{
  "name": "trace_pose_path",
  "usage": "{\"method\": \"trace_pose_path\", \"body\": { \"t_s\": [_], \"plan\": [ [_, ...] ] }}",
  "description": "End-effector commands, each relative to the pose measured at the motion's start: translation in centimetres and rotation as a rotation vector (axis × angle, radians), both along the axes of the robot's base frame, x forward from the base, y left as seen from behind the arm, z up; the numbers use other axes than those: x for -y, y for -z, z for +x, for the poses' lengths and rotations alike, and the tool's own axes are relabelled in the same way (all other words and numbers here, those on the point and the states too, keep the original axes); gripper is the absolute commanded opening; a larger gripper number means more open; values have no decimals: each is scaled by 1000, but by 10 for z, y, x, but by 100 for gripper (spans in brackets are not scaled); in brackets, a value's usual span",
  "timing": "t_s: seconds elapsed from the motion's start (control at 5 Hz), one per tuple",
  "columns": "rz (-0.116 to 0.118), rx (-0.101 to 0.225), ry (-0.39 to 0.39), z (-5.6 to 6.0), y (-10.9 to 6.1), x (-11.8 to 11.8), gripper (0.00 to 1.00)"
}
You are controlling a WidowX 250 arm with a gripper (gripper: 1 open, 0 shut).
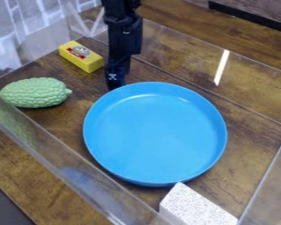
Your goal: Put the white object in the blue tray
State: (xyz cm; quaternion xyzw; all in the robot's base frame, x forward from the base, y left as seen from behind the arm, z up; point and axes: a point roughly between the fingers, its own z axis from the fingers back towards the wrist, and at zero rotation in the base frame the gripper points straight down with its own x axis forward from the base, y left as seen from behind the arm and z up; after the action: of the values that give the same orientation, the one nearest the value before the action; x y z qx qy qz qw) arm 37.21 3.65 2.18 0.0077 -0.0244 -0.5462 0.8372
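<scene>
The blue tray (154, 134) lies in the middle of the wooden table. The white object (199, 209), a small block with a grainy speckled top, sits just off the tray's near rim and is cut off by the frame's bottom edge. My black gripper (112, 83) points straight down at the tray's far left rim, low over the table and far from the white object. Its fingers are open and I see nothing between them.
A yellow box (81, 55) lies behind and left of the gripper. A green bumpy fruit-like object (35, 92) rests at the left. Clear plastic walls (43, 145) run along the table's near-left side and back.
</scene>
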Motion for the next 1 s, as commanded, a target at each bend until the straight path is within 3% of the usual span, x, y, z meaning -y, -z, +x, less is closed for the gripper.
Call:
{"method": "trace_pose_path", "body": {
  "t_s": [0.0,0.4,0.8],
  "plan": [
    [4,42,2,10,-12,-1,100],
    [3,34,-24,0,-16,12,100],
    [1,24,78,-3,-16,21,100]
  ]
}}
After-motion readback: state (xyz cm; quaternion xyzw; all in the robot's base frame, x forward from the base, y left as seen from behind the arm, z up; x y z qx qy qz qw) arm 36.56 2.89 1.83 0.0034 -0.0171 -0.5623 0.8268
